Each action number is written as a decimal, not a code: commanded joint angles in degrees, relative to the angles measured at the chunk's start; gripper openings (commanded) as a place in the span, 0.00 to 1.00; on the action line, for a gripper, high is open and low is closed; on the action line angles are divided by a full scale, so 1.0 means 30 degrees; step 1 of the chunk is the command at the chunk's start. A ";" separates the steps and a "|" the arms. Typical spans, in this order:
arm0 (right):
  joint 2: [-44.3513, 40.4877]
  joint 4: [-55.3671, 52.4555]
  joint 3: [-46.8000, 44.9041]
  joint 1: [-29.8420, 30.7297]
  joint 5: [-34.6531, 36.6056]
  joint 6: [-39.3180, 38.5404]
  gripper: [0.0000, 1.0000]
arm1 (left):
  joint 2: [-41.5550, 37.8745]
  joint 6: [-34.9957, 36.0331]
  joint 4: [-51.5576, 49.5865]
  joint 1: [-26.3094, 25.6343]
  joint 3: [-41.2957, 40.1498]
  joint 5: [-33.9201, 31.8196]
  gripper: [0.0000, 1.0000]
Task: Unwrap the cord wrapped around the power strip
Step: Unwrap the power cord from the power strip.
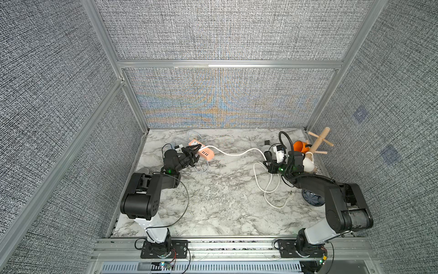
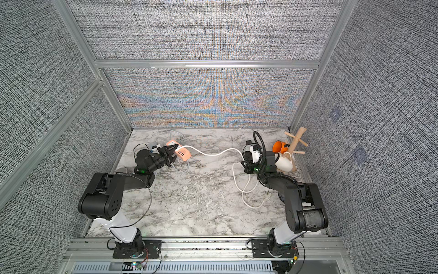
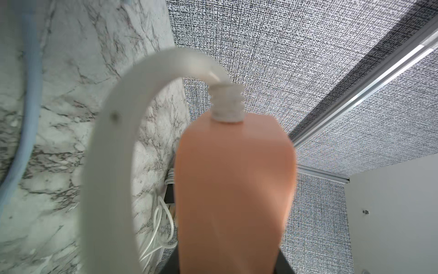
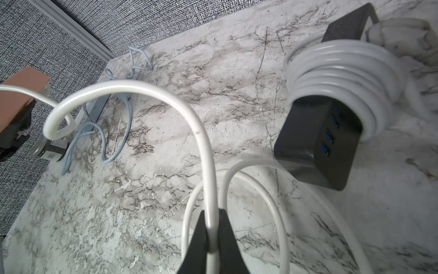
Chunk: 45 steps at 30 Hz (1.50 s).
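Observation:
A salmon-orange power strip is lifted off the marble table at the back left, and my left gripper is shut on it. It fills the left wrist view, where its white cord arcs out of the end. In both top views the cord runs free to the right, where my right gripper is shut on it. Beyond that grip the cord lies in loose loops on the table, ending in a plug.
A black power strip wound with white cord lies by the right gripper. A light blue strip and cord and a small jar are at the back left. A wooden mug tree, orange mug and white mug crowd the right edge.

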 commanded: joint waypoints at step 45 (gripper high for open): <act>0.2722 -0.4077 0.8908 0.7291 -0.4912 -0.6365 0.41 | 0.0194 0.9229 -0.5909 -0.3659 0.5882 0.7150 0.00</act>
